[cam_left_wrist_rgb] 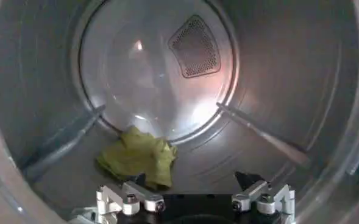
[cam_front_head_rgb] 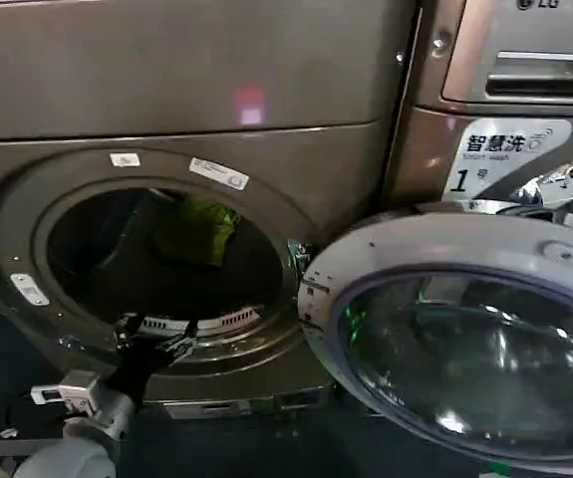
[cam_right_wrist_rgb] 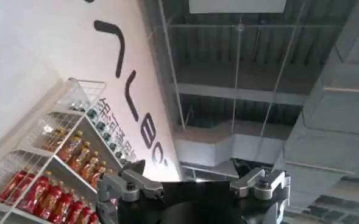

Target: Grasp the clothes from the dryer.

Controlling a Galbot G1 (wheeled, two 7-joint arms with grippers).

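Left tool [cam_front_head_rgb: 156,344] is sitting at the dryer [cam_front_head_rgb: 166,90] mouth, lower left, fingers spread wide for the reach. Olive clothes [cam_left_wrist_rgb: 138,157] are lying on the drum floor, just ahead. Right tool [cam_right_wrist_rgb: 197,185] is parked, fingers apart, facing the ceiling.

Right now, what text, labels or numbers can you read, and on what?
"LG": top of the neighbouring machine.
"智慧洗", "1": white label on that machine; small print under it unreadable.
Small stickers on the dryer rim: too small.
Large dark letters on the wall, right wrist view: not legible.
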